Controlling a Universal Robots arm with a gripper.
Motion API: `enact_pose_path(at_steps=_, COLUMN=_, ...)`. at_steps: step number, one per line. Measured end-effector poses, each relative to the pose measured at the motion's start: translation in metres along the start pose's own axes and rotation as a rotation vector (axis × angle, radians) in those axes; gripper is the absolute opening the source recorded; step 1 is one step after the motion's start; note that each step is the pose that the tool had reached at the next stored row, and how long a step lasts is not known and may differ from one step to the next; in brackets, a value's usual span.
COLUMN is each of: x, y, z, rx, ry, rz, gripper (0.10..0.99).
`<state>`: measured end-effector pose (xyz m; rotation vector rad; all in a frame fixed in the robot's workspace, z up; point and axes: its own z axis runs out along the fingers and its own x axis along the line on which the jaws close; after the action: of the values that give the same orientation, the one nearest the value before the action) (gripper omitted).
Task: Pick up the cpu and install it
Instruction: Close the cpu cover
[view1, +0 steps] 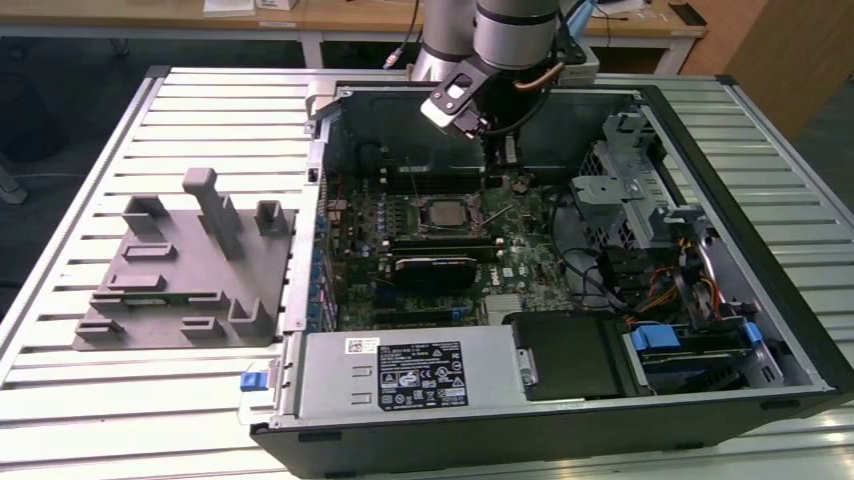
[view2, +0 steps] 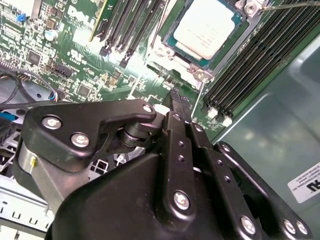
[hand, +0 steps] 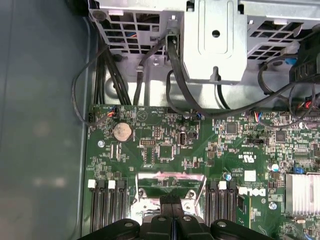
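The cpu (view2: 207, 27), a flat square chip with a silver top, lies in the motherboard socket (view1: 445, 213), inside the socket's metal frame (view2: 161, 50). My gripper (view2: 175, 98) hangs above the board beside the socket, toward the case's back wall. Its two black fingers (hand: 171, 201) are pressed together with nothing between them. In the exterior view my gripper (view1: 503, 152) sits just behind the socket, under the arm's wrist. Memory slots (view2: 250, 65) run along both sides of the socket.
The open computer case (view1: 787, 340) lies on a slatted metal table (view1: 160, 400). A grey moulded fixture block (view1: 187, 265) stands at the exterior view's left. A drive cage (view1: 627, 190), loose cables (hand: 175, 90) and the power supply (view1: 400, 375) crowd the case.
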<state>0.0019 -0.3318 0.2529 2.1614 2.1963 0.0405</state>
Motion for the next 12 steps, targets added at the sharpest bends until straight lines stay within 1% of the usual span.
enact_pose_path(at_steps=4, x=0.0000, y=0.0009, z=-0.0002, rx=0.000, ry=-0.0001, rz=0.000, gripper=0.106)
enact_pose_path(at_steps=8, x=-0.0001, y=0.0011, z=-0.0031, rx=0.000, ry=0.0000, rz=0.000, gripper=0.106)
enact_pose_path(at_steps=12, x=-0.0001, y=0.0011, z=-0.0032, rx=0.000, ry=0.0000, rz=0.000, gripper=0.106)
